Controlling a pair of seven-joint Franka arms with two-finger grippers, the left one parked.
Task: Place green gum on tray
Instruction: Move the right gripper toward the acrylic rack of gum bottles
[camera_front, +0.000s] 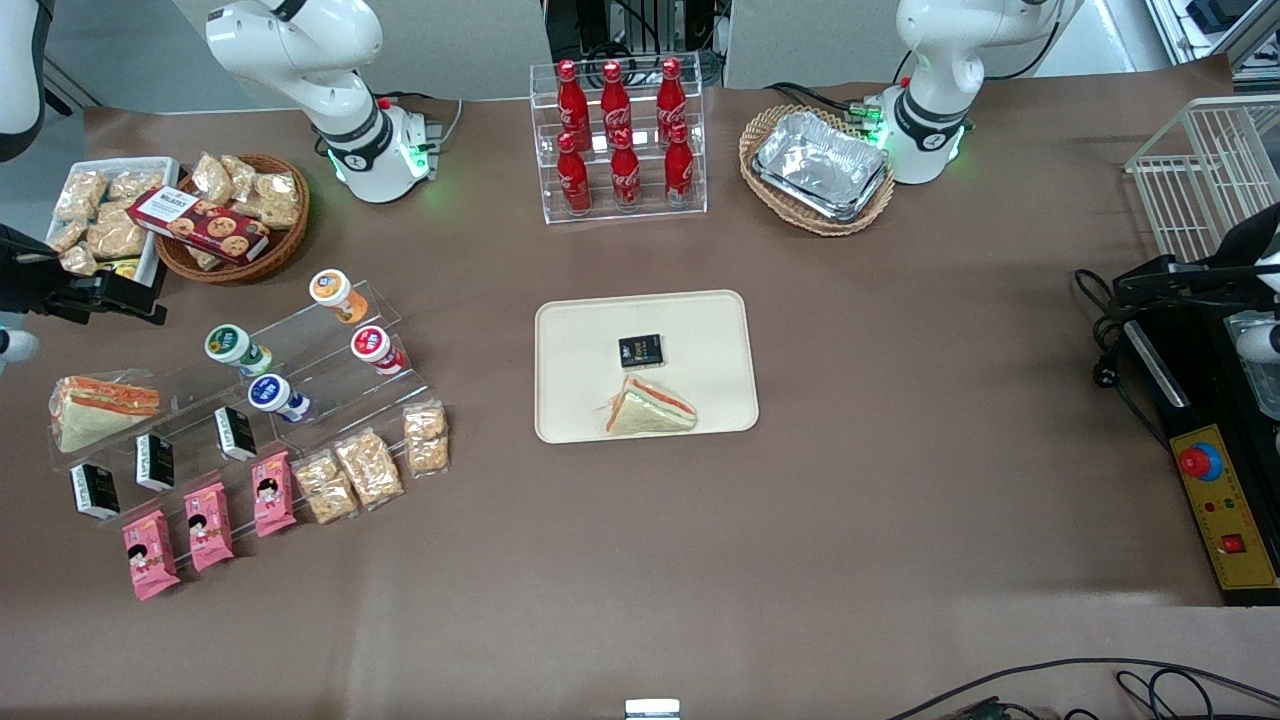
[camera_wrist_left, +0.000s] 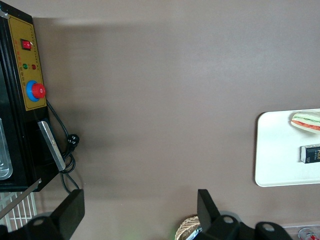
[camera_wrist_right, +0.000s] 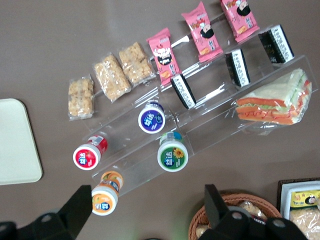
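The green gum (camera_front: 228, 345) is a small white bottle with a green-rimmed lid, lying on a clear stepped stand (camera_front: 300, 345). It also shows in the right wrist view (camera_wrist_right: 173, 155). The beige tray (camera_front: 590, 330) lies at the table's middle and holds a sandwich (camera_front: 650, 408) and a black packet (camera_front: 640, 350). Its corner shows in the right wrist view (camera_wrist_right: 15, 145). My right gripper (camera_wrist_right: 147, 210) is open and empty. It hovers high above the stand's edge that is farther from the front camera, near the orange-lidded bottle (camera_wrist_right: 106, 195). In the front view the gripper (camera_front: 130, 295) is at the working arm's end.
On the stand lie orange-lidded (camera_front: 330, 288), red-lidded (camera_front: 370, 345) and blue-lidded (camera_front: 268, 392) bottles, black packets, pink packs, snack bags and a sandwich (camera_front: 100, 405). A wicker basket of cookies (camera_front: 235, 220) stands close by. A cola rack (camera_front: 620, 135) and a foil tray (camera_front: 820, 165) stand farther back.
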